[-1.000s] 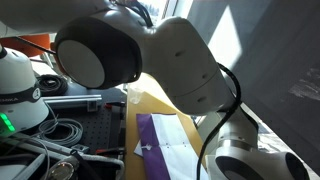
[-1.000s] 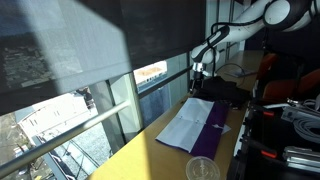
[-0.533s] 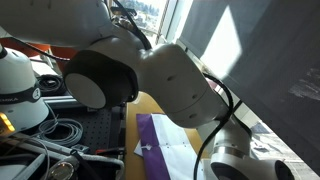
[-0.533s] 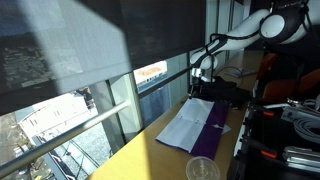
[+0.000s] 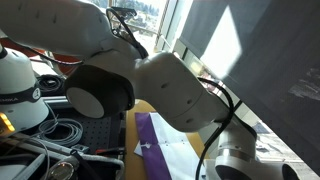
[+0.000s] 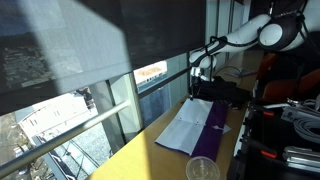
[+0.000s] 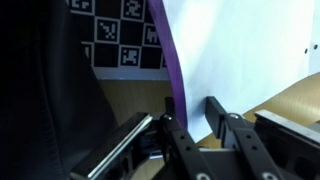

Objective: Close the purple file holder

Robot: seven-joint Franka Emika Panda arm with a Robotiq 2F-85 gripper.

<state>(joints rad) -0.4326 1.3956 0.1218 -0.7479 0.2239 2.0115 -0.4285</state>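
Observation:
The purple file holder point(image 6: 208, 133) lies open and flat on the tan tabletop, its white sheets point(image 6: 183, 128) spread beside the purple cover. It also shows below the arm in an exterior view point(image 5: 155, 146). My gripper point(image 6: 197, 92) hangs over the holder's far end. In the wrist view the purple file holder point(image 7: 165, 50) runs as a strip down into my gripper point(image 7: 191, 118). Its fingers point(image 7: 214, 110) stand either side of that strip and the sheet's edge. The jaws are half closed, with a gap still showing. The gripper is out of frame in an exterior view point(image 5: 150, 80).
A clear plastic cup point(image 6: 202, 168) stands near the holder's near end. Black gear point(image 6: 228, 92) sits behind the gripper, and cables point(image 6: 300, 118) lie at the table's side. A checkered marker board point(image 7: 110, 40) and a dark object point(image 7: 40, 90) flank the holder. The window runs along the table's other side.
The arm has come down toward the far end of the holder. The jaws have narrowed from wide open to half closed around its purple edge.

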